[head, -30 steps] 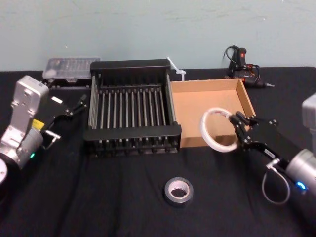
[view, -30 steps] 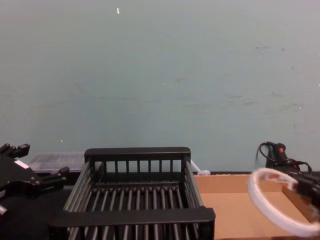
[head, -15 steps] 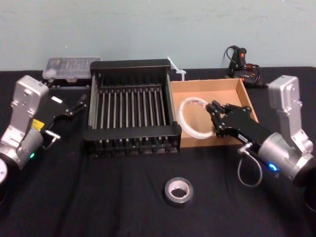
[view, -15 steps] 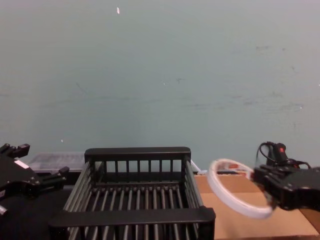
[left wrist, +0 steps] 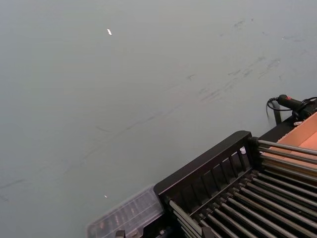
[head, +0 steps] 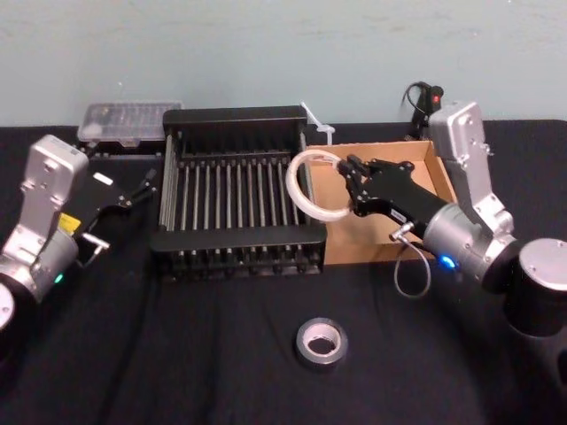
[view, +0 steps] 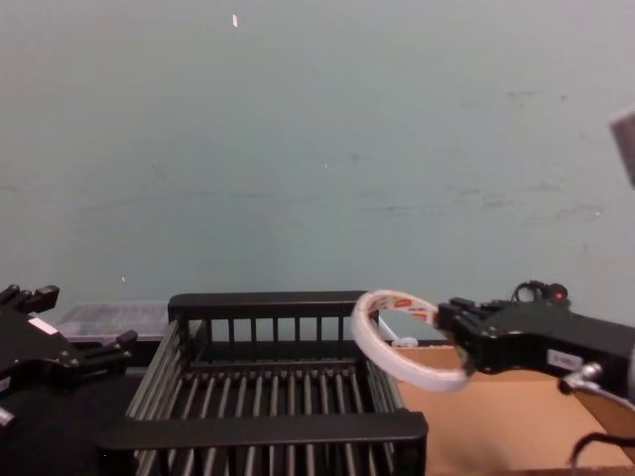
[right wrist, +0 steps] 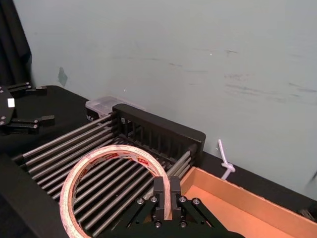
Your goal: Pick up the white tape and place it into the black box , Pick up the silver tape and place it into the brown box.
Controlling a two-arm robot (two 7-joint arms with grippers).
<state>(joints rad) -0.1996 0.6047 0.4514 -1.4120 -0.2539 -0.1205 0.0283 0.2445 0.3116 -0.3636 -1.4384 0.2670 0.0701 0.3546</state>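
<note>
The white tape (head: 293, 181), a thin whitish ring with red marks (right wrist: 119, 150), is held in the air by my right gripper (head: 347, 181), which is shut on its rim. The ring (view: 369, 337) hangs above the right edge of the black box (head: 235, 237), at the seam with the brown box (head: 368, 148). On the black cloth in front lies the silver tape (head: 320, 342), flat and dark grey with a pale core. My left gripper (head: 142, 186) stands open, left of the black box and apart from it.
A clear plastic case (head: 128, 119) sits behind the black box's left corner. A white zip tie (head: 314, 124) lies behind the boxes, and a glue gun with cable (head: 434, 106) is at the back right. Black cloth covers the table.
My right gripper has carried the white tape leftward, from over the brown box's right side to over the black box's right edge. The left arm has not moved.
</note>
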